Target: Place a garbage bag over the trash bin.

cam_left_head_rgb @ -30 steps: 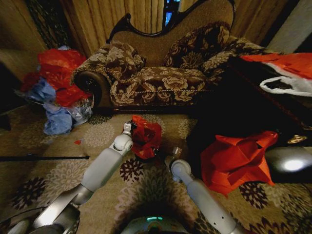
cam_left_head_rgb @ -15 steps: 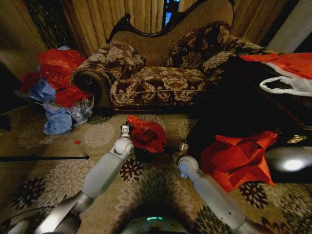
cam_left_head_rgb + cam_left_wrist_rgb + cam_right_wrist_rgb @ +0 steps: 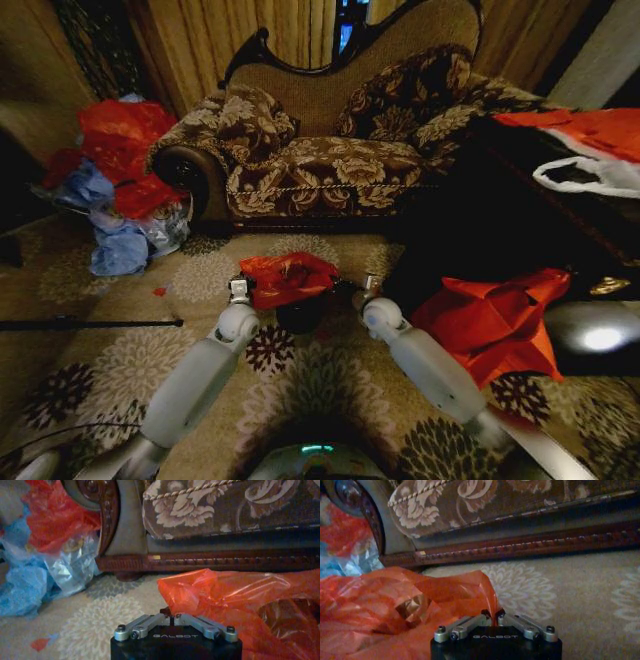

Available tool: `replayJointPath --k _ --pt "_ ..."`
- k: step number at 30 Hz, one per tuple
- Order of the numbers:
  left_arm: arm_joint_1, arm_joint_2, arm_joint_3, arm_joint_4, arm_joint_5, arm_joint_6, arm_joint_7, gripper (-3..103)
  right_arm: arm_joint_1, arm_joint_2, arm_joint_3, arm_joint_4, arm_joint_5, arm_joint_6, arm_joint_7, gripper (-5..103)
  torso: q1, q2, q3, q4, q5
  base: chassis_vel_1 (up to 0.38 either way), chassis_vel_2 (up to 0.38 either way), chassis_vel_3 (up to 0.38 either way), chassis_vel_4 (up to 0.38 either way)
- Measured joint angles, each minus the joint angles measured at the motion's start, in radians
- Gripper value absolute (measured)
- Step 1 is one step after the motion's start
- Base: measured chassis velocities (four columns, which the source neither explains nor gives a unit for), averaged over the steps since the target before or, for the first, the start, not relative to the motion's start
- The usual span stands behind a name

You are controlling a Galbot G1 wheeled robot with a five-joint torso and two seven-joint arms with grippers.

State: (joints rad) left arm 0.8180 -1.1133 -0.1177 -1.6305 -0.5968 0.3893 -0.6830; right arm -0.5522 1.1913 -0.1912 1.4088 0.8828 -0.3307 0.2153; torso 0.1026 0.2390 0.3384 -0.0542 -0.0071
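- The left gripper [image 3: 172, 618] is pinched closed on one edge of the bag [image 3: 287, 277].
- The right gripper [image 3: 493, 615] is clamped on the opposite edge.
- Between them the bag is stretched flat above the bin [image 3: 299, 316], which stands on the carpet [image 3: 90, 330] before the sofa [image 3: 330, 150].
- To do well, both should probably lower evenly, holding the mouth wide and centred over the rim.

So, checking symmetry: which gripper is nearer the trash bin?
About equal. The left gripper and right gripper flank the trash bin, each pinching the garbage bag.
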Motion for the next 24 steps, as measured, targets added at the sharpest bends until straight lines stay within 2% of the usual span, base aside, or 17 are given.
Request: replayJointPath --k 2,6,7,8,11,14,17,24 --pt "-0.001 -0.003 0.001 0.002 -0.004 0.0 -0.001 0 0.001 -0.001 -0.002 -0.003 -0.004 -0.001 -0.002 0 0.0 0.0 0.0 0.0 0.0 0.0 0.0 0.0 0.0" --pt "0.006 -0.016 0.002 0.0 -0.014 0.001 -0.012 0 -0.03 -0.046 -0.006 0.051 0.019 -0.04 0.005 0 0.0 0.0 0.0 -0.0005 -0.0001 0.0 0.0 0.0 0.0" --pt "0.017 -0.015 -0.001 -0.013 -0.019 0.005 -0.02 0 -0.056 -0.07 0.002 0.101 0.061 -0.079 0.027 0 0.0 0.0 0.0 -0.0005 0.0002 0.0 0.0 0.0 0.0" --pt "0.017 -0.015 -0.001 -0.013 -0.019 0.005 -0.02 0 -0.056 -0.07 0.002 0.101 0.061 -0.079 0.027 0 0.0 0.0 0.0 -0.0005 0.0002 0.0 0.0 0.0 0.0" --pt "0.065 -0.009 -0.015 -0.062 -0.028 0.021 -0.042 0 -0.135 -0.129 0.035 0.224 0.185 -0.152 0.139 0 0.0 0.0 0.0 -0.0004 0.0 0.0 0.0 0.0 0.0" --pt "0.094 -0.012 -0.023 -0.072 -0.028 0.023 -0.051 0 -0.167 -0.145 0.048 0.237 0.19 -0.16 0.148 0 0.0 0.0 0.0 -0.0005 0.0001 0.0 0.0 0.0 0.0" --pt "0.106 -0.024 -0.024 -0.063 -0.025 0.023 -0.054 0 -0.182 -0.14 0.052 0.223 0.176 -0.158 0.143 0 0.0 0.0 0.0 -0.0003 0.0001 0.0 0.0 0.0 0.0" --pt "0.089 -0.099 0.005 0.056 0.006 0.004 -0.053 0 -0.191 -0.062 0.038 0.122 0.095 -0.129 0.103 0 0.0 0.0 0.0 -0.0002 0.0002 0.0 0.0 0.0 0.0"
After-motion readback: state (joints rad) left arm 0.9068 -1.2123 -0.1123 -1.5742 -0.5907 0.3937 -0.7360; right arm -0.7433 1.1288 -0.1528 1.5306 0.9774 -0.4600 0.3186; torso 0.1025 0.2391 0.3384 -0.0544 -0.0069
